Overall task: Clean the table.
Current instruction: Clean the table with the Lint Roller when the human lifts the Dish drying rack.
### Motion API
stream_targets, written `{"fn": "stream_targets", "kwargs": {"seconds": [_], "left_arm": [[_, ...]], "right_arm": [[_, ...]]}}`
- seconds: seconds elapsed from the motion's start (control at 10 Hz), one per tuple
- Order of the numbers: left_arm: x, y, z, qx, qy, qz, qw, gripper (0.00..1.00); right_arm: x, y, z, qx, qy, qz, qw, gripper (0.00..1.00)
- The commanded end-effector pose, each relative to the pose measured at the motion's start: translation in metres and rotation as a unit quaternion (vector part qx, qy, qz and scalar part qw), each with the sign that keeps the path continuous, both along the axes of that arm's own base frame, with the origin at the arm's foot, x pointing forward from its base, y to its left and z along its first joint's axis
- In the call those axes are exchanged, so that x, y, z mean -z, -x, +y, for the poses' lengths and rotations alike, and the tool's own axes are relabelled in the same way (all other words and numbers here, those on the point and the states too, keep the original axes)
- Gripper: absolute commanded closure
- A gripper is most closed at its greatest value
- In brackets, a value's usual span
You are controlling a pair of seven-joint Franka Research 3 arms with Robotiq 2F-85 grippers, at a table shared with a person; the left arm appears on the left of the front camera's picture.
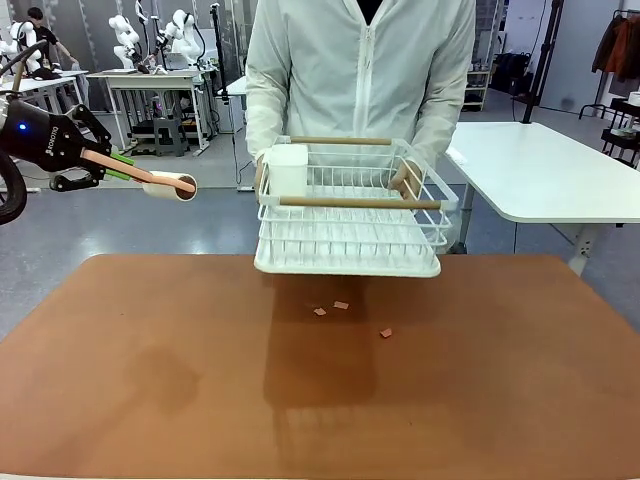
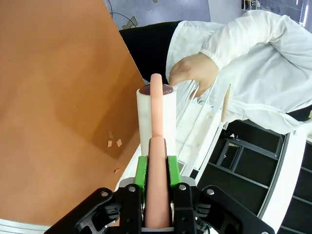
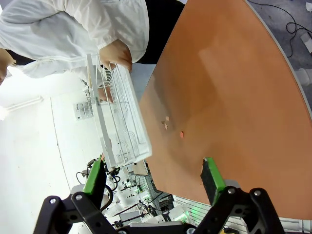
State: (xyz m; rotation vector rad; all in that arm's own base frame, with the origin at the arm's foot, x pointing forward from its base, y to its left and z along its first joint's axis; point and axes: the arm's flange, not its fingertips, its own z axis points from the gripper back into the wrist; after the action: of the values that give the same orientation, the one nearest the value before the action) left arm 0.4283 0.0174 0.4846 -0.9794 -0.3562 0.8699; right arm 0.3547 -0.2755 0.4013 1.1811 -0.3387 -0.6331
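Step, likely: about to roll; person holds rack [image 1: 350,240] above desk [image 1: 150,380], which fills lower frame | left tool [image 2: 157,171] pinches roller [image 2: 156,114] handle, upper left | right tool [image 3: 153,177] spread, empty | next: lower roller onto scraps [image 1: 341,305] at desk centre

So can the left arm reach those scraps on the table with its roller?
Probably yes. The person holds the rack lifted off the table, leaving the scraps uncovered, and nothing stands between them and the roller gripped in the left tool.
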Motion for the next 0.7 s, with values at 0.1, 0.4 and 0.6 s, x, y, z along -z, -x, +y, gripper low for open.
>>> {"fn": "stream_targets", "kwargs": {"seconds": [0.1,0.4,0.6], "left_arm": [[-0.001,0.0,-0.001,0.0,-0.002,0.0,1.0,1.0],[-0.001,0.0,-0.001,0.0,-0.002,0.0,1.0,1.0],[-0.012,-0.002,0.005,0.028,-0.037,-0.024,0.999,0.79]], "right_arm": [[-0.005,0.001,0.002,0.002,-0.009,0.003,1.0,0.0],[-0.005,0.001,0.002,0.002,-0.009,0.003,1.0,0.0],[-0.005,0.001,0.002,0.002,-0.009,0.003,1.0,0.0]]}}
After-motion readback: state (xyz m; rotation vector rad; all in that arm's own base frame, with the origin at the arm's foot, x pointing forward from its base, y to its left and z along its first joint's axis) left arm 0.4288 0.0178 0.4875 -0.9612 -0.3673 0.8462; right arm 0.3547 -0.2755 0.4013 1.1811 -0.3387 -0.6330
